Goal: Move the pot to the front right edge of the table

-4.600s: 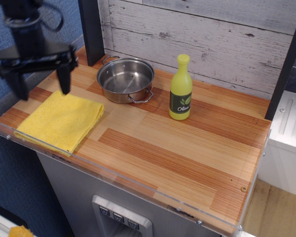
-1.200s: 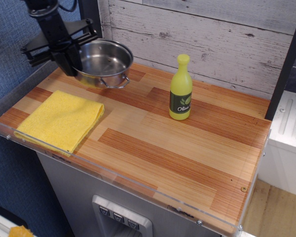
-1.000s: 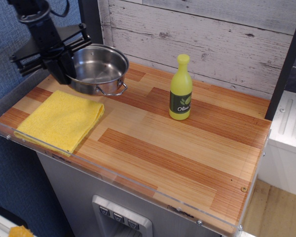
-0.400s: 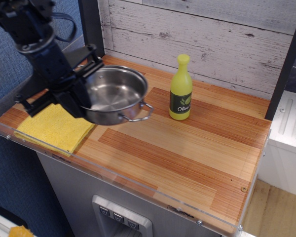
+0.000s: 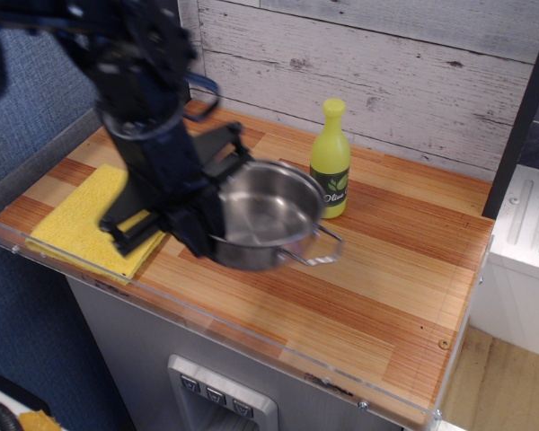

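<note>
Transport underway: my black gripper point(image 5: 200, 218) pinches the shallow shiny steel pot point(image 5: 267, 214) by its left rim, airborne over the striped wooden table point(image 5: 377, 296); near right edge remains ahead.

The blurred dark robot arm point(image 5: 148, 117) hides the pincer's fingertips, part of the folded yellow cloth point(image 5: 76, 229), and the shiny steel pot's point(image 5: 265, 215) left rim.
</note>
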